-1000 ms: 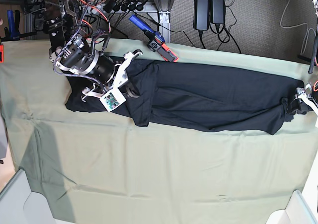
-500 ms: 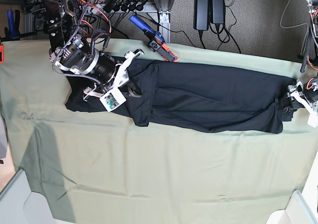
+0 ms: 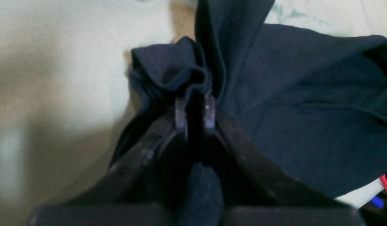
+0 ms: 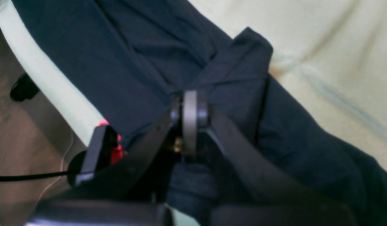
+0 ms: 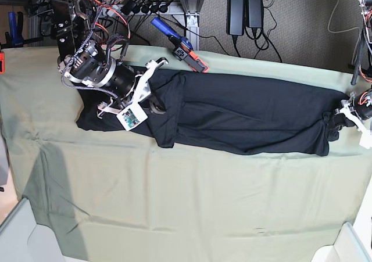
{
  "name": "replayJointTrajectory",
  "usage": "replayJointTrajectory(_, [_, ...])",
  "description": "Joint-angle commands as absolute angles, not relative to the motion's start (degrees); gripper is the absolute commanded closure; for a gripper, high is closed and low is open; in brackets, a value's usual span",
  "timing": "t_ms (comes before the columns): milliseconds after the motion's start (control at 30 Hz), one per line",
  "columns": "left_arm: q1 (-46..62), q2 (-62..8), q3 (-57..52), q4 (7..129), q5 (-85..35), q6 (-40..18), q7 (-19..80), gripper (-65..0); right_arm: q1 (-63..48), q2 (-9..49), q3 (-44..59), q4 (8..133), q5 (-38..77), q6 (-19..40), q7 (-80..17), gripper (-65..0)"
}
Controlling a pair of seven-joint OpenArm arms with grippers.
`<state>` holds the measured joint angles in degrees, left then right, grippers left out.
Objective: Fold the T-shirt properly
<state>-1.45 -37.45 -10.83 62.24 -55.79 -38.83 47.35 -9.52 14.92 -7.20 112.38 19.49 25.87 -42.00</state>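
The black T-shirt point(image 5: 244, 114) lies as a long, narrow band across the far half of the table. At its left end my right gripper point(image 5: 156, 102) is shut and empty above the fabric; the right wrist view shows the pads point(image 4: 190, 119) pressed together with the T-shirt point(image 4: 118, 62) lying below them. At the right end my left gripper point(image 5: 337, 122) is pinched on the bunched edge. In the left wrist view its fingertips point(image 3: 209, 110) stand close together with puckered T-shirt point(image 3: 306, 110) cloth between them. No print shows.
A pale green cloth point(image 5: 174, 204) covers the table. An orange and blue tool point(image 5: 180, 47) lies at the back edge near the shirt. Black power adapters point(image 5: 244, 9) and cables sit behind. White bins stand at the front left point(image 5: 17, 233) and front right point(image 5: 349, 244).
My left gripper has slid left onto the shirt's right end and closed on it, bunching that end inward. The right arm has stayed put, shut and empty.
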Motion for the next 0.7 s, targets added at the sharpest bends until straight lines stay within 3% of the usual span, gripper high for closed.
replayJointTrajectory(0, [-2.2, -38.76, -11.16, 62.85, -57.58, -40.0, 46.54, 0.0, -8.91, 15.07, -6.98, 113.3, 20.16, 29.95, -40.6, 0.0])
replayJointTrajectory(267, [-2.22, -39.4, -11.29, 65.45, -59.02, -40.0, 45.65, 0.0, -8.91, 15.07, -6.98, 113.3, 20.16, 29.95, -40.77, 0.0])
replayJointTrajectory(667, [-2.22, -41.15, -14.63, 68.03, -49.8, -40.0, 41.32, 0.0, -8.91, 15.07, -6.98, 113.4, 20.16, 29.93, -40.95, 0.0])
